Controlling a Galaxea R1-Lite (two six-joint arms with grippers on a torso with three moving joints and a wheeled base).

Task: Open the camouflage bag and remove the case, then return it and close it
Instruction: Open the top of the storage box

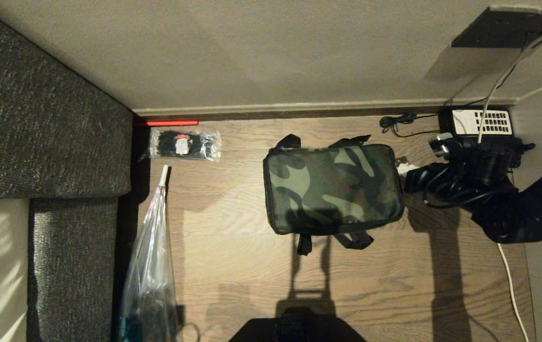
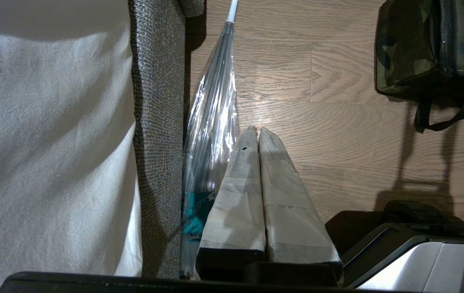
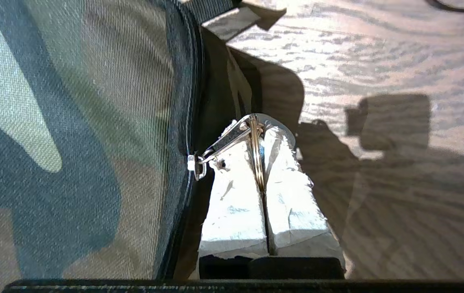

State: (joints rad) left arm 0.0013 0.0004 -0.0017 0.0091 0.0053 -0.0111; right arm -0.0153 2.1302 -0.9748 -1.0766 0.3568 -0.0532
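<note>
My right tool [image 3: 261,162] pinching zipper ring [image 3: 257,154] on camouflage bag [image 1: 332,187]; soft fabric, I'd pull gently; left tool [image 2: 258,134] closed, empty.

The right arm [image 1: 513,209] reaches in from the right side of the head view, its dark links and cabling bent toward the middle of the scene. The right gripper [image 3: 258,122] sits at the end of it with its pale, tape-wrapped fingers [image 3: 236,203] pressed together, pinching a metal ring [image 3: 257,154] between their tips. A metal pull [image 3: 225,142] runs from that ring. The left arm is out of the head view. The left gripper [image 2: 255,129] points down and forward, holding nothing, its two taped fingers [image 2: 284,195] pressed flat against each other along their whole length.
</note>
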